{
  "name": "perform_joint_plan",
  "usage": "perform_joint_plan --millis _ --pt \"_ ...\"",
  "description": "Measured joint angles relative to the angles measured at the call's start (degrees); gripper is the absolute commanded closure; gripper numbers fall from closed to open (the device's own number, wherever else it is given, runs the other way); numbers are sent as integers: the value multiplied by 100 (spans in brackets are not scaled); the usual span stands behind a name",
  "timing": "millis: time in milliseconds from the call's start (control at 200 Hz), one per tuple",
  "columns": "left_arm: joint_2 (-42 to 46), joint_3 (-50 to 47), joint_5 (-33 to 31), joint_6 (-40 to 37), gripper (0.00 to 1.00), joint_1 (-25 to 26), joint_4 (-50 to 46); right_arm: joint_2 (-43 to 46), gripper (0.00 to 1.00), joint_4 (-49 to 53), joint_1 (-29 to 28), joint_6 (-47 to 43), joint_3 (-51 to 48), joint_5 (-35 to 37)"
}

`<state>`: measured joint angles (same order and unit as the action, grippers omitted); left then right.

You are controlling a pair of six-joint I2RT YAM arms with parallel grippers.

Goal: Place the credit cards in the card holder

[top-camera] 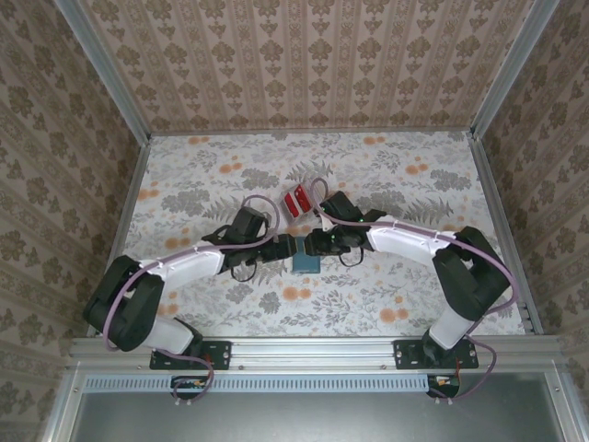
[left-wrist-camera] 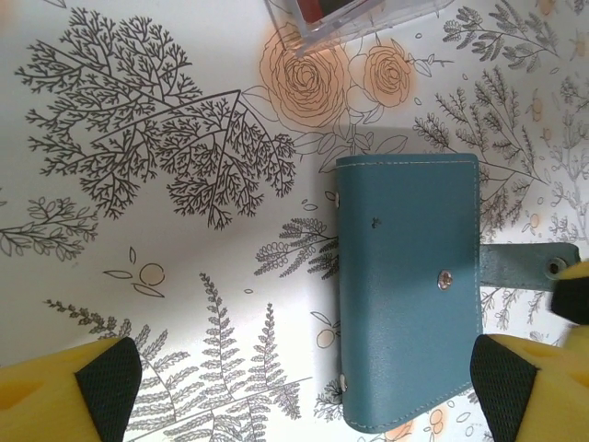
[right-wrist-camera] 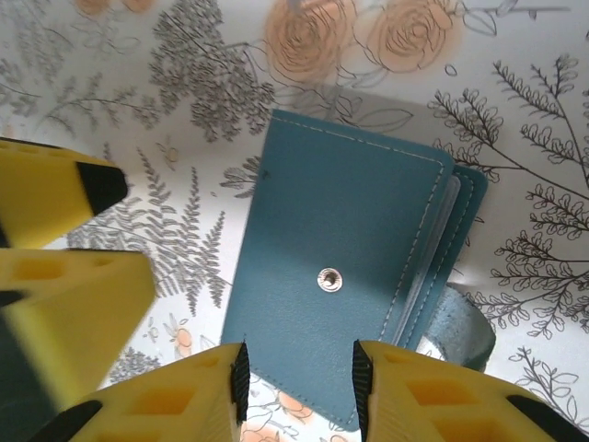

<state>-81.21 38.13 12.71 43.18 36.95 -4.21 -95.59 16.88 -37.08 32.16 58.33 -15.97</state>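
The card holder (top-camera: 306, 261) is a closed teal wallet (left-wrist-camera: 409, 285) lying flat on the flowered table, its snap strap (left-wrist-camera: 520, 265) sticking out to one side. My left gripper (top-camera: 282, 250) (left-wrist-camera: 308, 391) is open wide just above the table, and the wallet's near end lies between its fingertips. My right gripper (top-camera: 318, 246) (right-wrist-camera: 299, 387) hovers over the wallet (right-wrist-camera: 345, 267) from the other side, its jaws a narrow gap apart over the wallet's face and pinching nothing. The red credit cards (top-camera: 297, 200) sit in a clear case (left-wrist-camera: 359, 17) just beyond the wallet.
The table (top-camera: 405, 184) is walled on three sides by patterned panels with metal rails (top-camera: 497, 230). Both arms meet at the table's middle, so their fingers are close together; the left gripper's yellow fingers (right-wrist-camera: 64, 249) crowd the left of the right wrist view.
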Motion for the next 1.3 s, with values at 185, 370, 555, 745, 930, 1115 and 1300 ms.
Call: perform_joint_plan --millis 185,370,555,745,930,1115,1300 --pt "44 -42 107 105 5 -72 149 -315 64 70 -15 22 251 94" --pt "-59 -42 273 153 9 -72 308 -457 63 229 -20 0 356 343" --pt "-385 -42 417 223 9 -72 474 -660 59 348 -20 4 356 518" --pt "-496 -42 555 282 9 -72 658 -811 60 280 -20 87 356 372" --pt "-546 -57 721 411 13 -70 933 -815 62 258 -20 111 358 262" --pt "-695 -103 887 610 19 -35 1349 -841 63 258 -20 111 398 188" --pt "-951 -103 1073 769 23 22 1729 -855 64 284 -4 133 398 203"
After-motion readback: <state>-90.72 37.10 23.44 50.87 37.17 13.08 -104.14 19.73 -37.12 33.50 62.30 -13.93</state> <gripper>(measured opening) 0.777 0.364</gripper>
